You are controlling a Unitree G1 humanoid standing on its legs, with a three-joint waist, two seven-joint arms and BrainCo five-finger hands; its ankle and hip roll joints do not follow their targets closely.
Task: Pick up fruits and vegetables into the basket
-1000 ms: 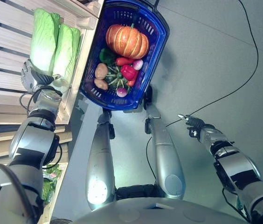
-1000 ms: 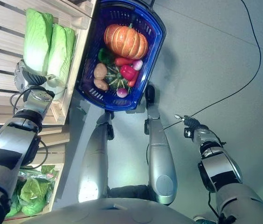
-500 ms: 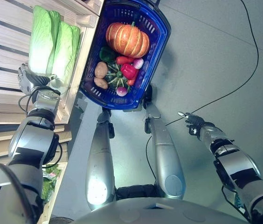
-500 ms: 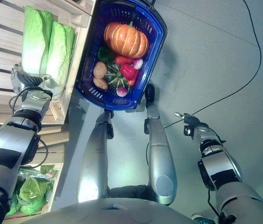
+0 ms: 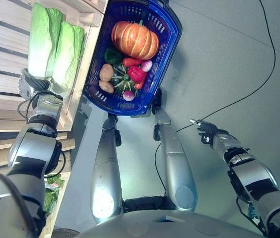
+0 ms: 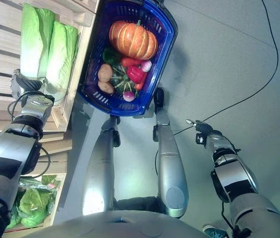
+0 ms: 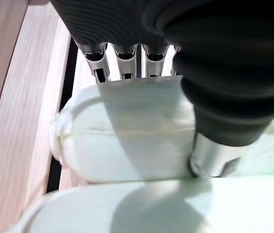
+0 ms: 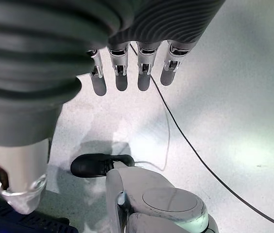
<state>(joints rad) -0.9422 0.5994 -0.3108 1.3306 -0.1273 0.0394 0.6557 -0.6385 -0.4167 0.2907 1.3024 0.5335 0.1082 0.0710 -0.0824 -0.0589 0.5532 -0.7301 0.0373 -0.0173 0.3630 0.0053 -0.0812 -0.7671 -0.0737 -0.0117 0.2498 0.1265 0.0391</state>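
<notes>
1. Left eye view: left robot hand [image 5: 31, 84] sits at the white stem end of the two cabbages [image 5: 55, 47], which lie side by side on the slatted wooden shelf [image 5: 1, 54]. The blue basket [image 5: 167, 47] stands just beside the shelf, holding a pumpkin [image 5: 135, 40], a red pepper [image 5: 136, 74], potatoes [image 5: 106, 73] and other vegetables. Right robot hand [image 5: 207, 131] hangs over the grey floor [image 5: 239, 64], well apart from the basket.
2. Right eye view: same layout; the left robot hand touches the nearer cabbage's base.
3. Left wrist view: fingers [image 7: 122, 60] reach over the pale cabbage base [image 7: 127, 131], thumb pressed on its near side, clasping it.
4. Right wrist view: the fingers [image 8: 122, 73] are straight and spread, holding nothing.
</notes>
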